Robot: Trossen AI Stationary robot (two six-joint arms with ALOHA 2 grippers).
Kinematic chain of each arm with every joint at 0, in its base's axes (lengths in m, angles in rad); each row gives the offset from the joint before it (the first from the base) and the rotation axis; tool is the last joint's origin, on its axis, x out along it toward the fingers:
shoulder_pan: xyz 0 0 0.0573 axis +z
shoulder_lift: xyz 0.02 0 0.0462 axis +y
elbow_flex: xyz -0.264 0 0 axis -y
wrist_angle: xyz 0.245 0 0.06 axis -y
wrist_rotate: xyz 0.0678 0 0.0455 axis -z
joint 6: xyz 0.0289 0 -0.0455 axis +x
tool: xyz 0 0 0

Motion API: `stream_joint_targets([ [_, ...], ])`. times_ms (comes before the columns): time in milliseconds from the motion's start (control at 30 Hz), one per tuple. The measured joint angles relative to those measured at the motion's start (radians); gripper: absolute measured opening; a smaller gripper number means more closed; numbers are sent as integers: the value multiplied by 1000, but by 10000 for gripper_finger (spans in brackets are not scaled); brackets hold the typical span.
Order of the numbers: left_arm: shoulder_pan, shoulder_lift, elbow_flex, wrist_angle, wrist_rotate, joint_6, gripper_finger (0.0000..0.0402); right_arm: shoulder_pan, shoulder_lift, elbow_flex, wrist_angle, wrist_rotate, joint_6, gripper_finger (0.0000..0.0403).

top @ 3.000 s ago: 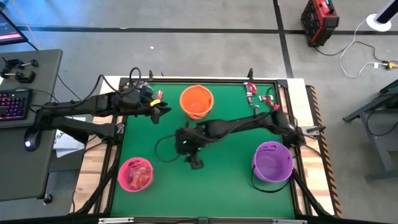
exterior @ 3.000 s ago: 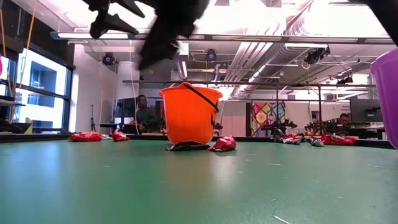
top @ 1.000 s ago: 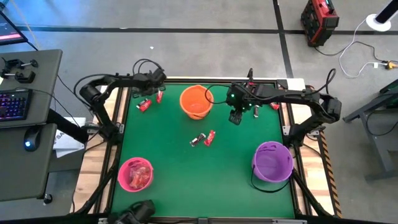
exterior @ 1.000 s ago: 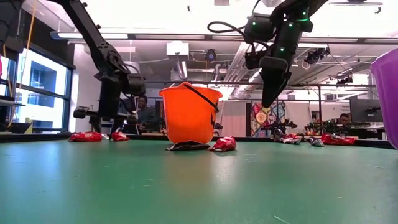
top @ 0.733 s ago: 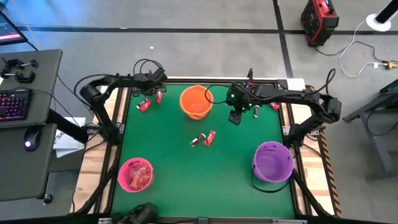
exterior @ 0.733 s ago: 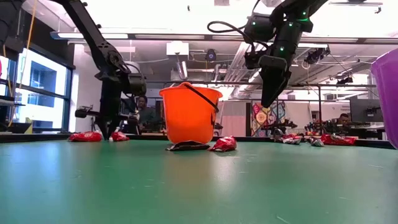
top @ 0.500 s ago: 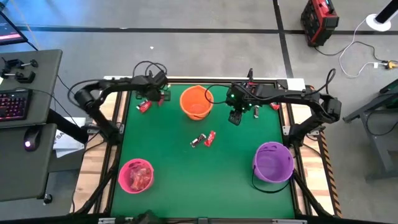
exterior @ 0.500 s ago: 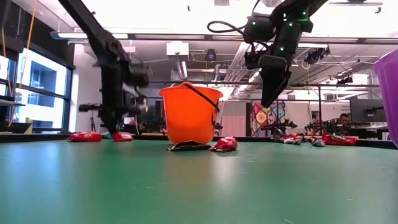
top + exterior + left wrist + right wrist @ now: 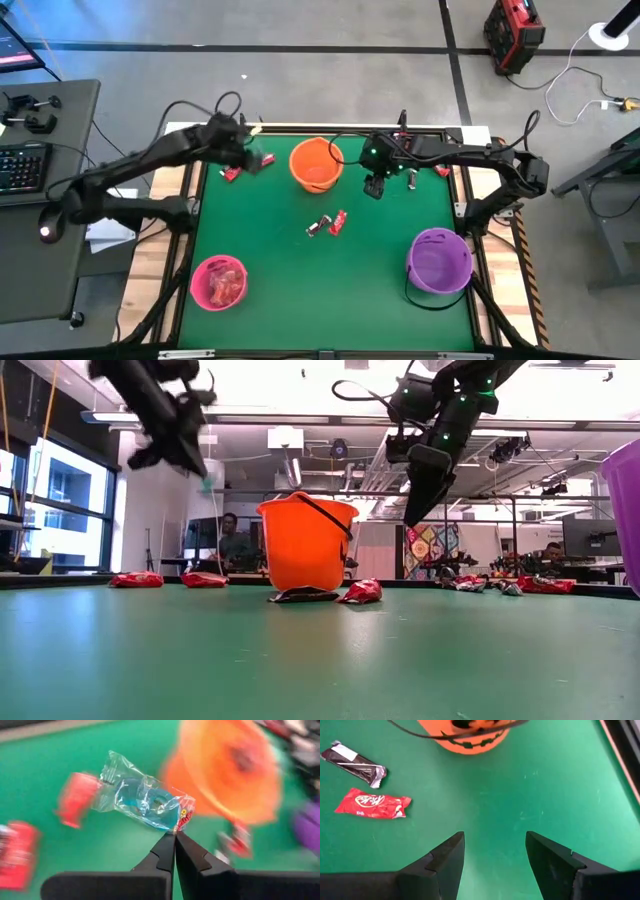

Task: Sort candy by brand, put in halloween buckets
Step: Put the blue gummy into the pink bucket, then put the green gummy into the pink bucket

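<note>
I count three buckets on the green table point(image 9: 270, 260): orange bucket point(image 9: 316, 163) at the far middle, pink bucket point(image 9: 218, 279) near left, purple bucket point(image 9: 438, 257) near right. The pink one already holds red pieces.

Loose candy I can count from above: two pieces mid-table, a dark bar point(image 9: 354, 764) and a red pack point(image 9: 372, 804), lying side by side just in front of the orange bucket. Both lie flat, with their long axes tilted a little relative to each other. Two red pieces sit left of the orange bucket. A few more lie at the far right corner point(image 9: 432, 162); I cannot get a count there.

Left gripper point(image 9: 174, 836) is above the table, left of the orange bucket, jaws pressed together on the corner of a clear wrapper point(image 9: 142, 800) with a blue ring candy inside. The wrapper sticks out from the fingertips, long axis across the jaws.

Right gripper point(image 9: 495, 847) hovers right of the orange bucket, jaws spread, nothing between them.

Room in the low view: open workshop, ceiling ducts and lights, windows on the left, a seated person point(image 9: 232, 541) behind the table.
</note>
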Motion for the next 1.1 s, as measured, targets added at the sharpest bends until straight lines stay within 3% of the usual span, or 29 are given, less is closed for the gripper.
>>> stream_joint_targets([
  [200, -279, -105, 0, -49, 232, -100, 0, 0, 0, 0, 10, 0, -42, 203],
  [433, -712, -109, 0, -75, 438, -592, 0, 0, 0, 0, 10, 0, -61, 203],
  [633, -1022, -103, 0, -49, 435, -948, 0, 0, 0, 0, 36, 0, -77, 203],
  [733, -1107, -82, 0, -50, 379, -1036, 1, 0, 0, 0, 64, 0, -73, 203],
  [867, -1142, -51, 0, -81, 352, -1103, 6, 0, 0, 0, 74, 0, -73, 203],
  [1100, -1117, -32, 0, -131, 387, -1117, 82, 0, 0, 0, 74, 0, -97, 203],
])
